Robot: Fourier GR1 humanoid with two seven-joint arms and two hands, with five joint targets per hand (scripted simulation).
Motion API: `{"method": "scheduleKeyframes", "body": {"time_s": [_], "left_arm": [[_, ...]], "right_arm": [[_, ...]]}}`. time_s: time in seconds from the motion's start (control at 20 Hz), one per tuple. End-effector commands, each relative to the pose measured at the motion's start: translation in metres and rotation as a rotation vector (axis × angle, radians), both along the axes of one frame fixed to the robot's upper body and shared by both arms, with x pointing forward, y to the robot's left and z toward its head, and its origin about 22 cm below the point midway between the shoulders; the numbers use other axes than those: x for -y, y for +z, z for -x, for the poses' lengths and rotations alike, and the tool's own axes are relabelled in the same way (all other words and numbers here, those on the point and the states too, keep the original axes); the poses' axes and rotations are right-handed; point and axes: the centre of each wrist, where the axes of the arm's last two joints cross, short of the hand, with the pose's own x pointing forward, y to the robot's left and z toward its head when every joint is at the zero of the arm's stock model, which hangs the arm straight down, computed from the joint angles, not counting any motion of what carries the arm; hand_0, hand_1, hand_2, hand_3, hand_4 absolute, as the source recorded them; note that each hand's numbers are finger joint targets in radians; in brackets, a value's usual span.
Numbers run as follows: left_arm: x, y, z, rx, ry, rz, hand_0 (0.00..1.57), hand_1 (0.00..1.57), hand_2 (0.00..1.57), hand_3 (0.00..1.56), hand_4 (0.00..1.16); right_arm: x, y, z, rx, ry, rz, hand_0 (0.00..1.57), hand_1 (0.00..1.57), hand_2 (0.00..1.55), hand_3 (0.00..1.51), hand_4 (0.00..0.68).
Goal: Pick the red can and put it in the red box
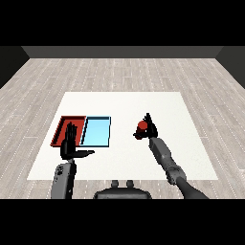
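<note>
Head view: I see my right hand (149, 127) open at the red can (142, 125), on the white table (124, 103) well right of both trays. Red tray (61, 125) and light blue tray (97, 131) sit touching side by side, nothing visible inside either. My left hand (70, 144) hangs over the red tray's near edge, fingers straight, thumb out.

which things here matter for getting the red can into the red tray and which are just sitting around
Part of the job:
- small red cylindrical can, with the right hand open beside it
- shallow red rectangular tray, the target, left of the blue one

Just lying about:
- shallow light blue rectangular tray
- left hand, open, fingers straight, in front of the red tray
- white table
</note>
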Motion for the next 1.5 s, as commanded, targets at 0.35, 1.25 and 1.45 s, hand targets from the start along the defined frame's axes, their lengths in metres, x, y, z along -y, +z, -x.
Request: {"method": "scheduleKeyframes", "body": {"time_s": [0.35, 1.25, 1.45], "left_arm": [[0.006, -0.009, 0.017, -0.018, -0.016, -0.003, 0.00, 0.00, 0.00, 0.00, 0.00], [0.007, 0.004, -0.005, -0.002, -0.055, 0.001, 0.00, 0.00, 0.00, 0.00, 0.00], [0.008, 0.001, -0.007, -0.037, -0.041, -0.032, 0.00, 0.00, 0.00, 0.00, 0.00]], "right_arm": [[0.001, -0.005, 0.000, -0.042, -0.018, 0.016, 0.81, 0.81, 0.92, 0.80, 0.000], [0.001, 0.034, -0.020, 0.067, -0.076, 0.173, 1.46, 1.46, 1.45, 1.41, 0.661], [-0.026, 0.041, -0.018, 0.144, -0.070, 0.157, 1.43, 1.43, 1.44, 1.40, 0.656]]}}
